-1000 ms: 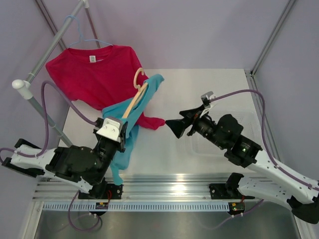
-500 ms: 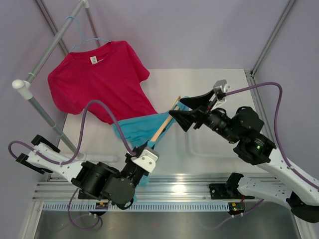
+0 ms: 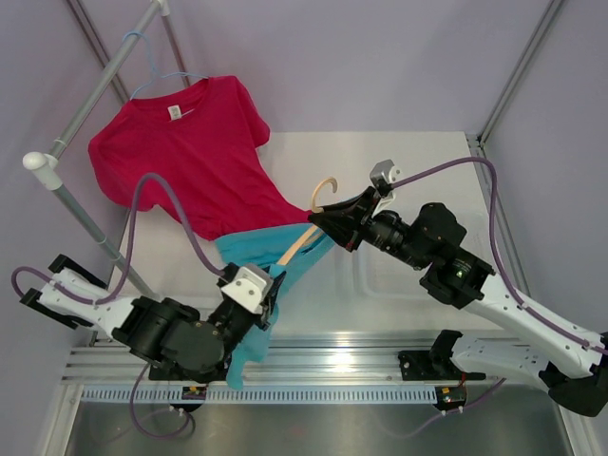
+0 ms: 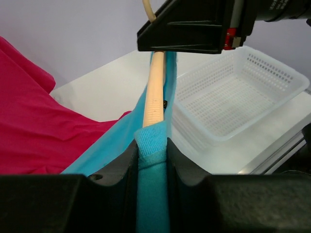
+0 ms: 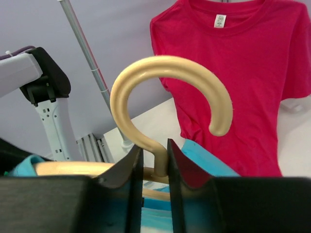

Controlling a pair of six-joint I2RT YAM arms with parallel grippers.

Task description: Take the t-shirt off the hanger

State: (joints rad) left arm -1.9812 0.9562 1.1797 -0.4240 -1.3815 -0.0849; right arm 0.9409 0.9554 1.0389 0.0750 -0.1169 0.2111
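The blue t-shirt [image 3: 271, 252] hangs on a wooden hanger [image 3: 302, 243] held high over the table between both arms. My left gripper [image 3: 270, 285] is shut on a fold of the t-shirt [image 4: 153, 187], and the hanger's bar [image 4: 155, 85] comes out of the cloth just beyond the fingertips. The left gripper [image 4: 153, 145] points along that bar. My right gripper [image 3: 330, 220] is shut on the neck below the hanger's hook [image 5: 165, 73]. In the right wrist view the neck stands between the right gripper [image 5: 155, 158] fingers, with blue cloth [image 5: 206, 158] below.
A red t-shirt [image 3: 190, 152] hangs on a light-blue wire hanger [image 3: 157, 76] from the metal rail [image 3: 90, 95] at the back left, its hem reaching the blue one. A clear plastic basket [image 4: 252, 87] sits on the table under the right arm.
My right gripper has shut on the hanger's neck. The hanger's hook has moved right and down, and my left arm has shifted right with the t-shirt.
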